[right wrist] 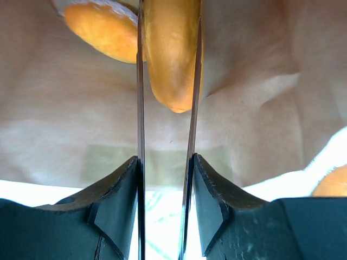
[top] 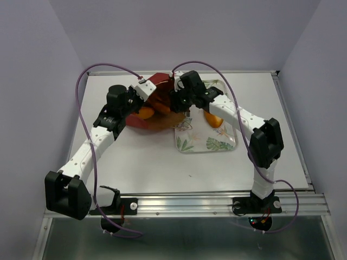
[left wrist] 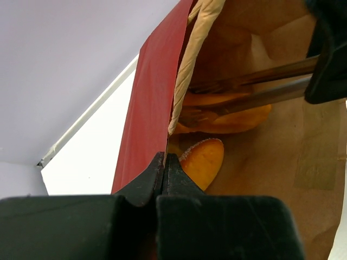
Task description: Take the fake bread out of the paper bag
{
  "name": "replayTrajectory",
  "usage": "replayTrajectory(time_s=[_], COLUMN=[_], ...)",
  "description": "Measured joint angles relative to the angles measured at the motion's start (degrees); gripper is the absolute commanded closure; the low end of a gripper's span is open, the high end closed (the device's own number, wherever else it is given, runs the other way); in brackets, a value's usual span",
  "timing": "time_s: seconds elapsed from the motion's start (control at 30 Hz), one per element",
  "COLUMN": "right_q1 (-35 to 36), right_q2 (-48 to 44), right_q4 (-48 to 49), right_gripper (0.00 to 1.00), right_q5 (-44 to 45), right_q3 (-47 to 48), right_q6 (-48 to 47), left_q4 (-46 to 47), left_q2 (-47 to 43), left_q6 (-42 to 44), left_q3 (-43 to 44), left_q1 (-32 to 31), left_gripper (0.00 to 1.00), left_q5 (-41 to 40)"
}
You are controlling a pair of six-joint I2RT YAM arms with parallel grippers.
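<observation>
The bench (top: 152,168) carries the paper bag (top: 160,82) on its side, close to the middle of the far edge. The bag's right part touches or overlaps the far left corner of the leaf-patterned tray (top: 209,145). Both arms meet at the bag.

The left gripper (left wrist: 164,160) has its jaws pressed together on the red wall at the bag's rim, holding the brown inside open. The right gripper (left wrist: 188,101) reaches into the bag, and its thin jaws pinch an oblong loaf (right wrist: 171,54) from both flanks.

The step in hand looks like the extraction of one piece, with the grasp made and the loaf not yet out. The next move likely calls for the right jaws to open inside the bag and grip anew. The left grip should stay firm so the paper does not drag along, and the loaf then goes over to the tray.

The loaf's long axis runs in line with the right fingers, and its rounded end points back toward the wrist and the bag's opening. It should therefore leave lengthwise.

A second orange piece (left wrist: 203,160) lies on the bag's floor just beside the loaf, nearer the left jaws. One more piece (top: 214,120) sits on the tray, right of its middle.
</observation>
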Motion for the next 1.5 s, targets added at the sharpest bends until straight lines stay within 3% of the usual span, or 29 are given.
replayTrajectory(time_s=[0.2,0.53,0.6,0.63,0.83,1.2,1.5], right_q1=[0.00,0.00,0.00,0.00,0.00,0.00,0.00], right_q2=[-5.77,-7.80,-8.17,-8.17,-7.45,-4.59,-4.59], right_q4=[-0.31,-0.61,-0.85,-1.11,-2.58,-2.95,-2.99], right_gripper=[0.99,0.99,0.82,0.78,0.75,0.57,0.53], right_q5=[1.03,0.55,0.59,0.61,3.98,5.44,5.84], right_q3=[-1.68,-3.10,-4.13,-4.55,-4.70,-3.93,-3.93], right_q6=[0.63,1.29,1.29,1.33,2.93,5.16,6.03], left_q4=[0.57,0.83,0.92,0.92,0.92,0.76,0.74], left_q2=[0.02,0.02,0.02,0.02,0.00,0.00,0.02], left_q6=[0.00,0.22,0.37,0.39,0.42,0.59,0.66], left_q3=[0.00,0.00,0.00,0.00,0.00,0.00,0.00], left_q1=[0.00,0.00,0.00,0.00,0.00,0.00,0.00], left_gripper=[1.00,1.00,1.00,1.00,1.00,1.00,1.00], left_q5=[-0.79,-1.20,-1.20,-1.20,-1.14,-0.98,-0.94])
